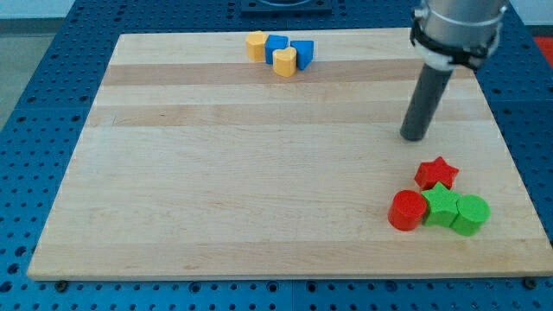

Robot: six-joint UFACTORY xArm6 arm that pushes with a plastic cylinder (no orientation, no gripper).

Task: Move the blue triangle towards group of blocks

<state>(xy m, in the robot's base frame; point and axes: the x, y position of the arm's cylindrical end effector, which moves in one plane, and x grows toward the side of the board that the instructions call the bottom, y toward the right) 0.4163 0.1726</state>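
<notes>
wooden board (225, 190) open mid-way; blue triangle (302, 52) hemmed by yellow heart (284, 61)

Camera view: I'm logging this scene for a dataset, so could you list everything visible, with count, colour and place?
wooden board: one, light wood, fills most of the view
blue pegboard surface: one, blue, around the board
yellow hexagon block: one, yellow, top cluster, leftmost
blue block: one, blue, top cluster, middle, shape unclear
yellow heart block: one, yellow, top cluster, front
blue triangle: one, blue, top cluster, rightmost
red star: one, red, lower right
red cylinder: one, red, lower right
green star: one, green, between red cylinder and green cylinder
green cylinder: one, green, lower right, rightmost
my tip: one, dark rod, above the red star, touching no block
</notes>
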